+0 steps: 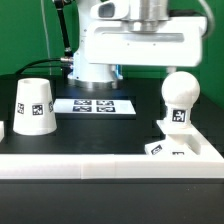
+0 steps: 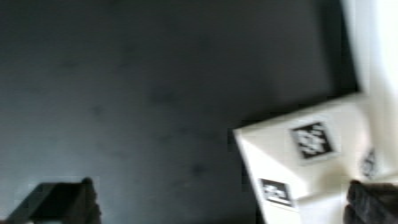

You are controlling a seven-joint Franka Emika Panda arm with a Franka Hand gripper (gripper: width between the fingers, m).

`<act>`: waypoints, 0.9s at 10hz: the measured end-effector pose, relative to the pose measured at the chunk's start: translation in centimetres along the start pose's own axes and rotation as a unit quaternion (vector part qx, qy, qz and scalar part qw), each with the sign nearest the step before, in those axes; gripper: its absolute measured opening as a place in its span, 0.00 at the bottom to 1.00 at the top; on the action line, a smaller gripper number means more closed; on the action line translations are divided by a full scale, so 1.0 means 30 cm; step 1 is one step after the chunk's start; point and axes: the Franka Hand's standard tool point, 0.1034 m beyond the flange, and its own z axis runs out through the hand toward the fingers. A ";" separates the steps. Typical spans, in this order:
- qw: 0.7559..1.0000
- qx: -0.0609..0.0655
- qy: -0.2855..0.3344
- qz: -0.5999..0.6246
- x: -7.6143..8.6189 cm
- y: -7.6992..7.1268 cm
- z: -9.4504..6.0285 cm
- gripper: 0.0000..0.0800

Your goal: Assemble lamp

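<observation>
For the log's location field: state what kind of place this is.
Probably a robotics lab bench set up for tracked assembly. Signs: a black table edged by a white border wall, a fixed marker board, and tagged white lamp parts, such as the shade and bulb.

- The dark tabletop (image 1: 100, 128) has a wide open patch in the middle, between the shade (image 1: 32, 106) and the bulb (image 1: 180, 100).
- The marker board (image 1: 94, 104) lies flat at the back and blocks nothing.
- The white wall (image 1: 110, 158) runs along the front edge.
- The base (image 1: 168, 148) sits tight in the wall's corner, with the bulb just behind it.
</observation>
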 end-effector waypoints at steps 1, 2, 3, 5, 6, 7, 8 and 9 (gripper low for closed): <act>1.000 -0.002 -0.002 -0.012 0.009 0.041 -0.003 0.87; 1.000 -0.003 -0.002 -0.012 0.016 0.063 -0.002 0.87; 1.000 -0.005 -0.002 -0.010 0.023 0.088 -0.001 0.87; 1.000 -0.007 -0.001 -0.013 0.033 0.127 -0.001 0.87; 1.000 -0.010 -0.001 -0.020 0.041 0.160 -0.002 0.87; 0.999 -0.013 -0.002 -0.030 0.044 0.205 -0.004 0.87; 0.999 -0.016 -0.003 -0.047 0.039 0.265 -0.009 0.87; 0.999 -0.018 -0.005 -0.050 0.027 0.329 -0.011 0.87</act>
